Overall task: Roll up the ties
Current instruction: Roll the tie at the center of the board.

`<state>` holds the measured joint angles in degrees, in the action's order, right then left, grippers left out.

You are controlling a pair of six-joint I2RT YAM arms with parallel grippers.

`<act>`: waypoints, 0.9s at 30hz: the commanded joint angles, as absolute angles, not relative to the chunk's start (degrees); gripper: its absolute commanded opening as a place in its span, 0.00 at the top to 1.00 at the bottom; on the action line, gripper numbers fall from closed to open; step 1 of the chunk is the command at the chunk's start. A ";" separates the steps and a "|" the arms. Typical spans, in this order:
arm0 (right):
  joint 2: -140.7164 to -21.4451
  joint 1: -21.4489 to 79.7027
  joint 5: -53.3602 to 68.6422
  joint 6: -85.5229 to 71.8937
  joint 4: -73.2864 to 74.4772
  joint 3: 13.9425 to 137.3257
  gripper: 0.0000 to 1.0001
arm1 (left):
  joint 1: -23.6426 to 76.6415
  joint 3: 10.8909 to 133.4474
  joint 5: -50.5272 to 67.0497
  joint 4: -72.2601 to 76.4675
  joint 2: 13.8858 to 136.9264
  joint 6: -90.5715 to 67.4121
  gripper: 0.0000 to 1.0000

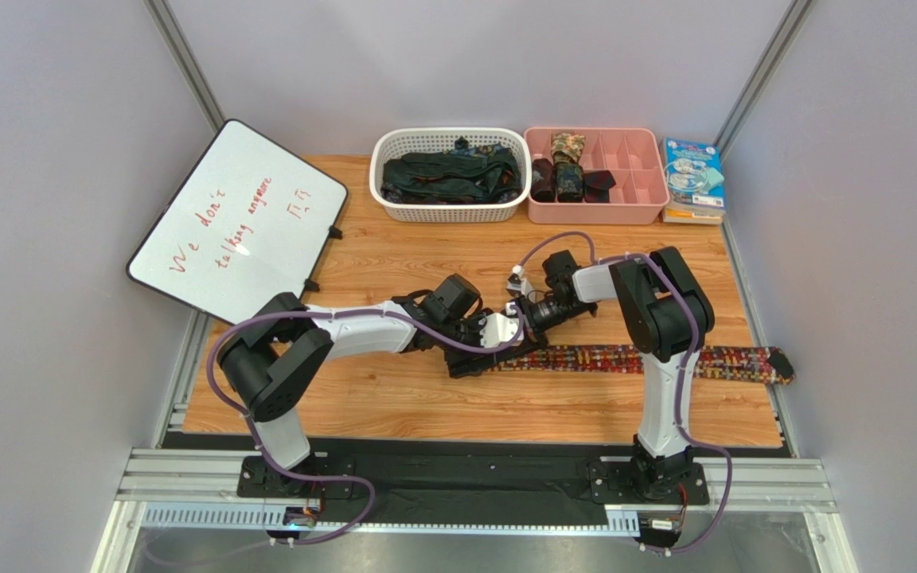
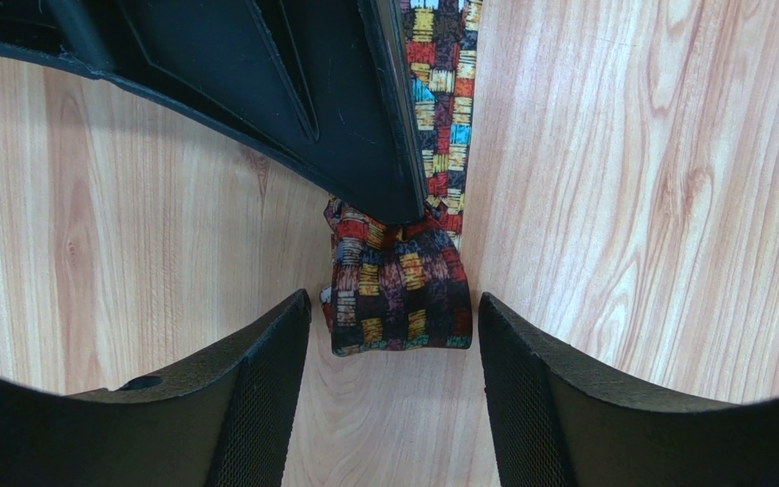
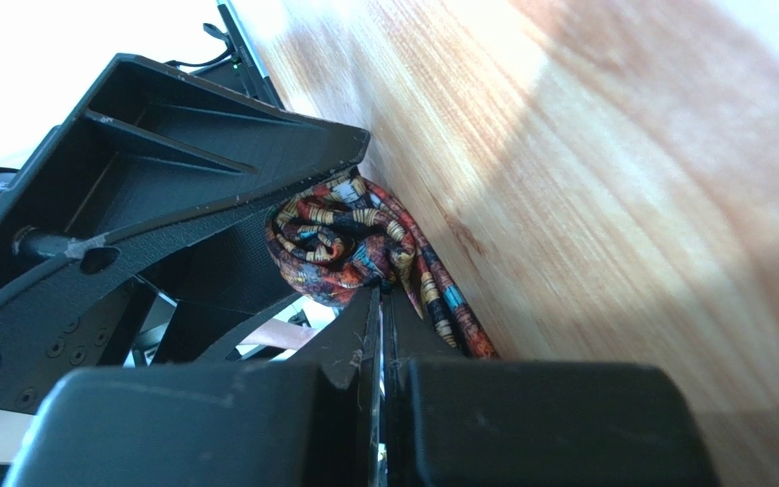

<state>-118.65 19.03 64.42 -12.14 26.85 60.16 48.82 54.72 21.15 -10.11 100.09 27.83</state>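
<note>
Centrally on the wooden table (image 1: pixel 368 394), a patterned tie (image 1: pixel 667 358) stretches toward three o'clock, its coiled end between the open left gripper's (image 2: pixel 394 320) fingers, the closed right gripper (image 3: pixel 378 296) touching it.

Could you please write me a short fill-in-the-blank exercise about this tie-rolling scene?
1. The patterned tie lies on the wooden table, coiled at its ___ end.
2. The left gripper has its jaws ___ on either side of the coil.
3. The right gripper has its jaws ___.
4. The divided tray beside the white basket is ___ in colour.
Missing words: left; open; shut; pink.
</note>
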 commanded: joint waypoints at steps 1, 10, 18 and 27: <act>-119.71 18.02 55.64 -12.57 29.35 60.03 1.00 | 47.99 55.02 23.37 -8.97 98.53 27.42 0.32; -120.32 17.75 52.03 -9.67 34.19 61.43 1.00 | 47.99 53.79 27.15 -0.35 98.70 24.26 0.32; -121.03 17.75 52.38 -8.79 35.33 62.40 1.00 | 47.99 54.49 26.55 2.65 102.74 24.61 0.69; -118.73 17.75 51.16 -3.44 41.57 65.21 1.00 | 47.64 53.88 25.40 -7.55 97.30 28.48 0.79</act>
